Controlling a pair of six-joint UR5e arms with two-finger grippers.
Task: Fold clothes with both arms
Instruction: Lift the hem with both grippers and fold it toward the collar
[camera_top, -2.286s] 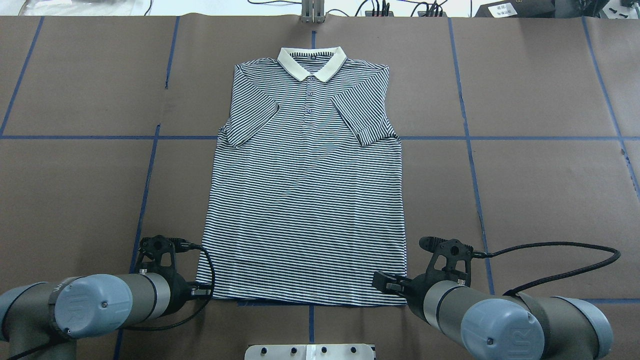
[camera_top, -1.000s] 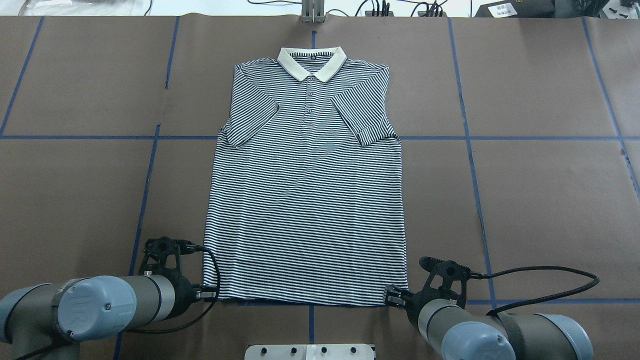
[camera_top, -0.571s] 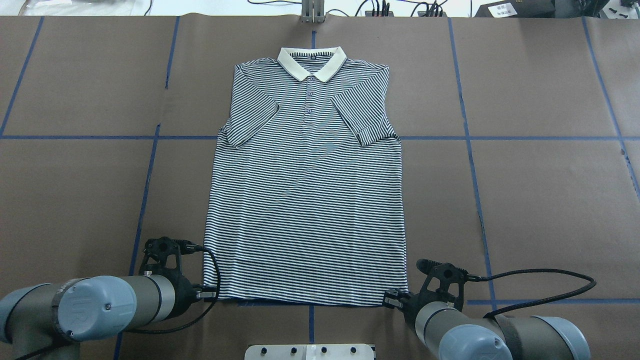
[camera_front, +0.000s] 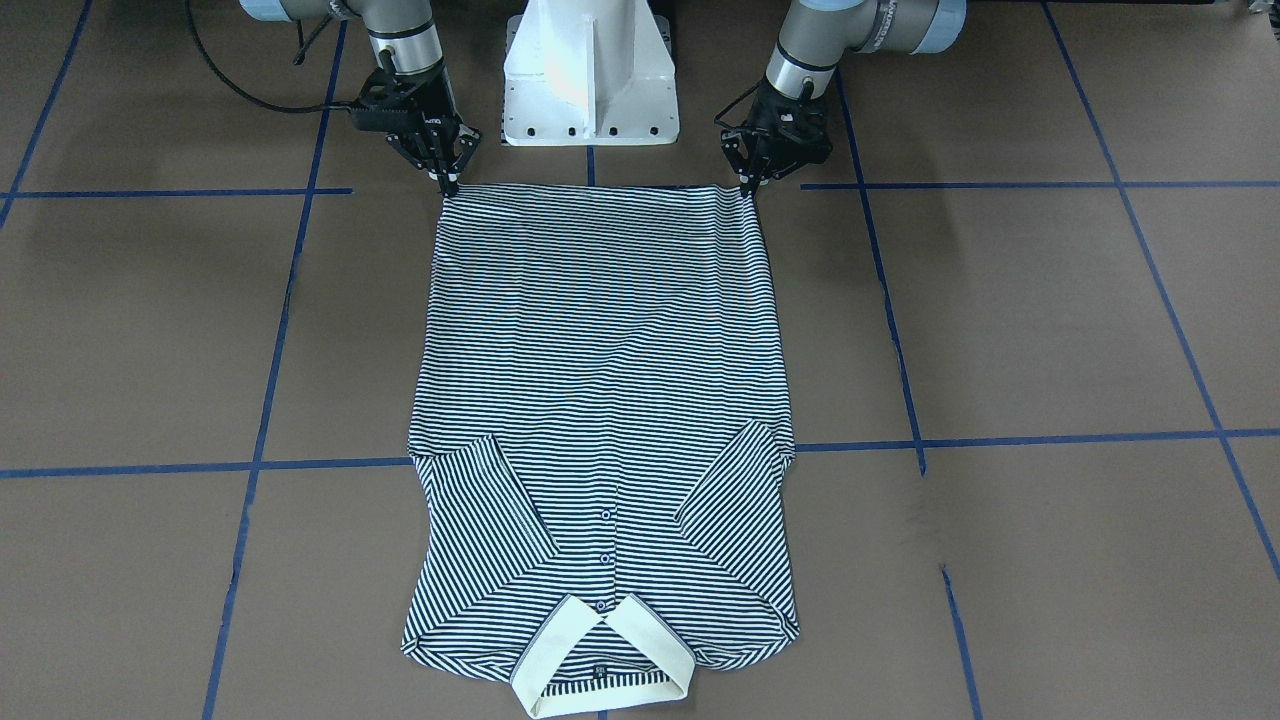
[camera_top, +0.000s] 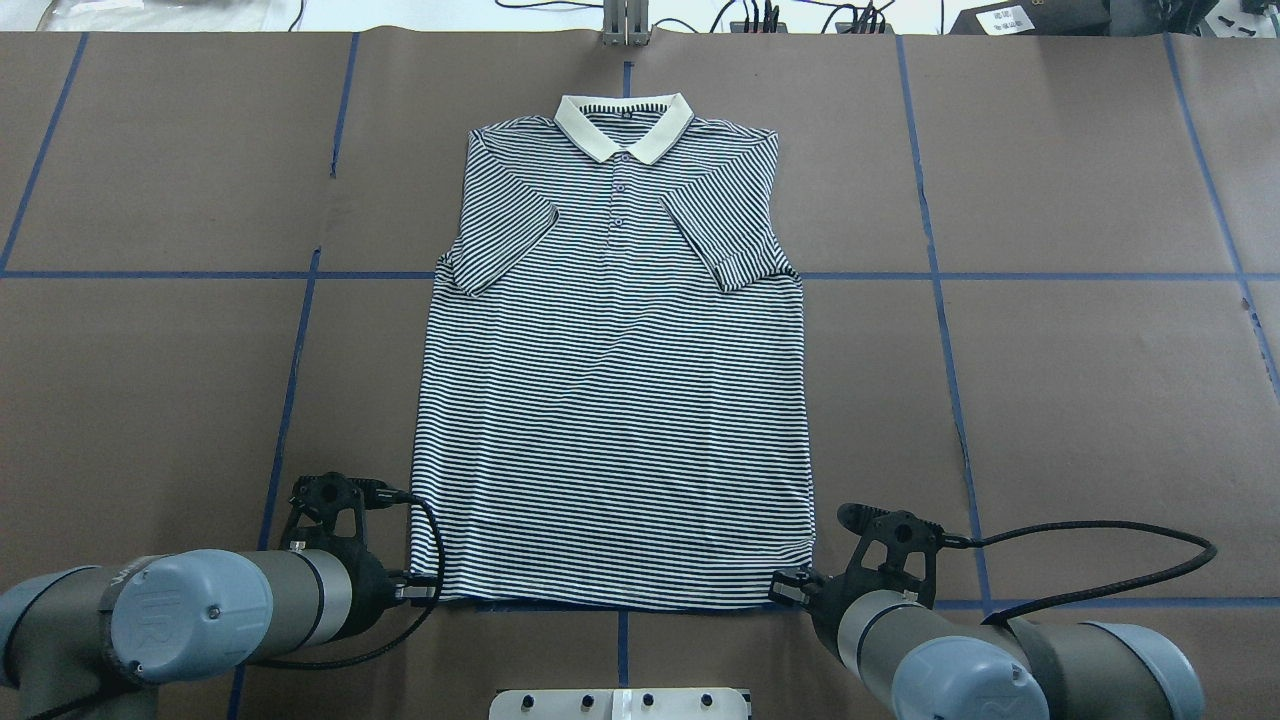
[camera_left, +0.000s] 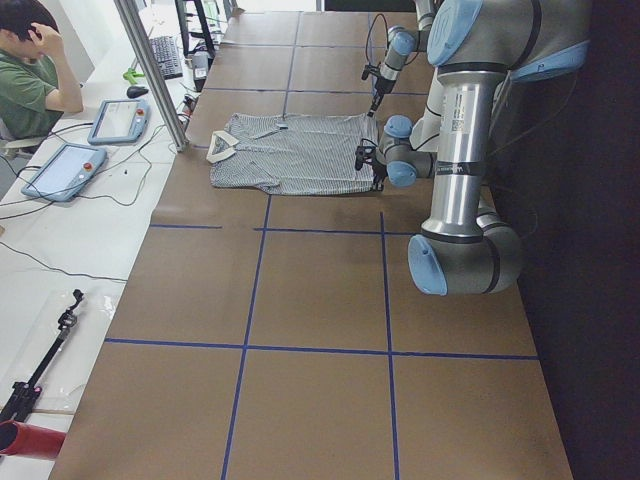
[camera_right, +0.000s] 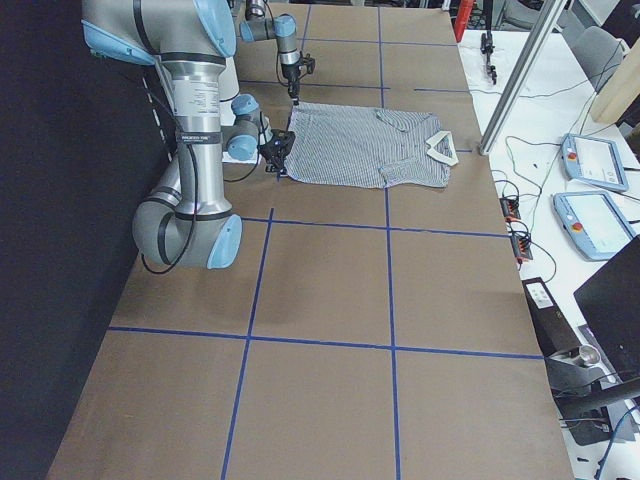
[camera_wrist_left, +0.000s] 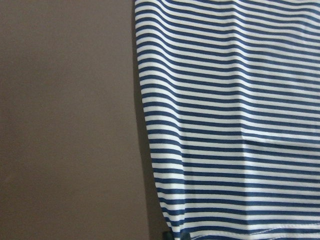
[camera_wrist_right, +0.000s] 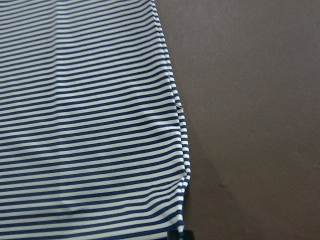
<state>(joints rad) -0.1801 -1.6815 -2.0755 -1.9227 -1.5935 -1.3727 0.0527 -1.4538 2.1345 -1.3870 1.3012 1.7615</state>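
Observation:
The navy-and-white striped polo shirt (camera_top: 615, 400) lies flat on the brown table, cream collar (camera_top: 625, 125) at the far end and both sleeves folded in over the chest. My left gripper (camera_top: 425, 592) is shut on the near left hem corner, which also shows in the front view (camera_front: 748, 188). My right gripper (camera_top: 785, 590) is shut on the near right hem corner (camera_front: 447, 188). Each wrist view shows striped cloth (camera_wrist_left: 225, 125) (camera_wrist_right: 90, 125) puckering toward dark fingertips at the bottom edge.
The white pedestal base (camera_front: 590, 70) stands just behind the hem, between the arms. Blue tape lines (camera_top: 290, 400) cross the brown table cover. The right arm's black cable (camera_top: 1100, 545) loops over the table. A person (camera_left: 35, 80) sits at a side desk with pendants (camera_left: 60, 170).
The right gripper lowered onto the right hem corner. The left gripper shifted slightly inward to the left corner. Both hem corners now pucker slightly.

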